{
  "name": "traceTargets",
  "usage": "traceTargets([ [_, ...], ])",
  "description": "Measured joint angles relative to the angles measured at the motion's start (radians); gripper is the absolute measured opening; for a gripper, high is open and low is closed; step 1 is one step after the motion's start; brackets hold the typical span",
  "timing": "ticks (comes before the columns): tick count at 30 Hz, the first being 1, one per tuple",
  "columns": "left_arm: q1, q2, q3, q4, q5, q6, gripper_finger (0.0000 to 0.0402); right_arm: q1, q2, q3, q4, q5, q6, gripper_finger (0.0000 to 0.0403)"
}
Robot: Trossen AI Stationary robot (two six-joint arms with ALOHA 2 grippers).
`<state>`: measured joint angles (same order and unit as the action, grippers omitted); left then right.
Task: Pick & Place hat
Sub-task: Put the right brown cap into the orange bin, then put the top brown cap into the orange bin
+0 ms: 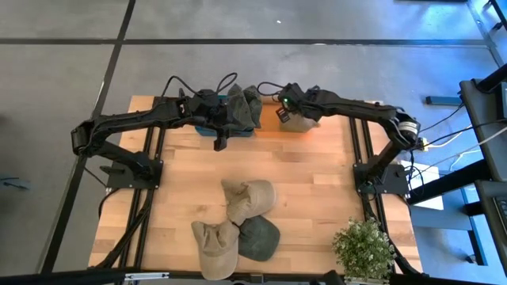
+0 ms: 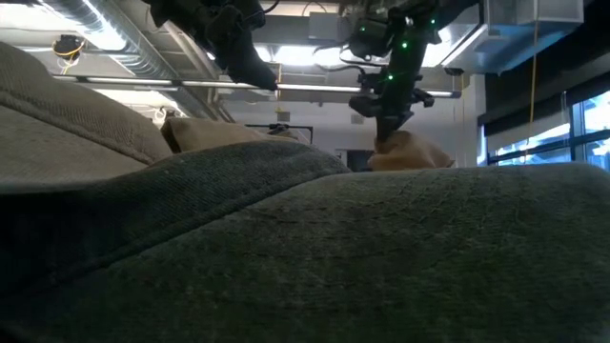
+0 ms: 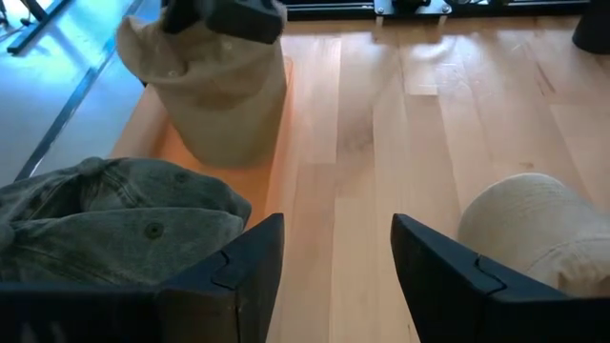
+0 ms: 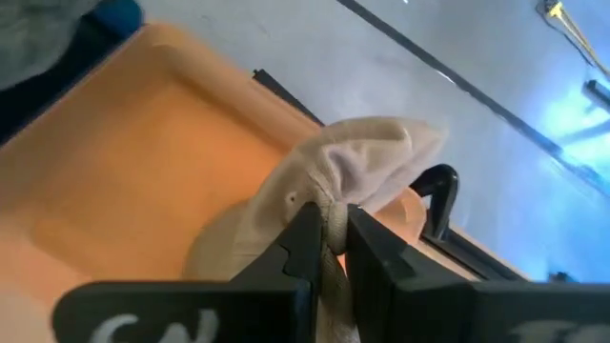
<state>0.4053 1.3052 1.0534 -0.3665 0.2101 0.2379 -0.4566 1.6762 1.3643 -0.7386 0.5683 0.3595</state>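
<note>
A beige hat (image 1: 301,121) hangs over an orange tray (image 1: 269,131) at the table's far edge. My right gripper (image 4: 329,229) is above it, shut on its top. Beside it, dark green hats (image 1: 240,108) lie piled in a blue tray (image 1: 206,131). My left gripper (image 3: 338,257) is open and empty, hovering just near of the blue tray, with the green hats (image 3: 114,219) beside one finger. Two more beige hats (image 1: 249,198) (image 1: 215,247) and a dark green one (image 1: 259,237) lie on the near middle of the table. My right gripper pinches a bunched fold at the beige hat's top (image 4: 334,205) between its two fingers, coming from above and pointing down. The hat hangs below the fingers (image 3: 229,14), its lower part (image 3: 224,143) above the orange tray's floor.
A potted plant (image 1: 364,249) stands at the near right corner. Bare wood (image 1: 317,182) lies between the trays and the loose hats. In the low view a dark green hat (image 2: 381,257) close to the camera hides most of the table.
</note>
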Motion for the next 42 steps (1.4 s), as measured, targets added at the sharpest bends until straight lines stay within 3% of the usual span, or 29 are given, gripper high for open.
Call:
traceTargets([
  [6, -0.003, 0.004, 0.000, 0.002, 0.000, -0.008, 0.0191, -0.047, 0.010, 0.000, 0.046, -0.130, 0.004, 0.0038],
  [17, -0.039, 0.059, 0.000, 0.000, -0.008, 0.005, 0.0190, -0.061, 0.011, 0.000, -0.084, -0.125, -0.008, 0.0048],
  [21, -0.039, 0.061, 0.000, 0.004, -0.009, 0.007, 0.0191, -0.063, 0.011, 0.000, -0.172, -0.079, -0.028, 0.0064],
  [28, -0.039, 0.061, 0.000, 0.004, -0.009, -0.005, 0.0191, -0.064, 0.011, 0.000, -0.254, 0.118, -0.030, 0.0090],
  [42, -0.039, 0.061, 0.000, 0.004, -0.009, -0.019, 0.0190, -0.064, 0.010, 0.000, -0.225, 0.050, -0.121, 0.0104],
])
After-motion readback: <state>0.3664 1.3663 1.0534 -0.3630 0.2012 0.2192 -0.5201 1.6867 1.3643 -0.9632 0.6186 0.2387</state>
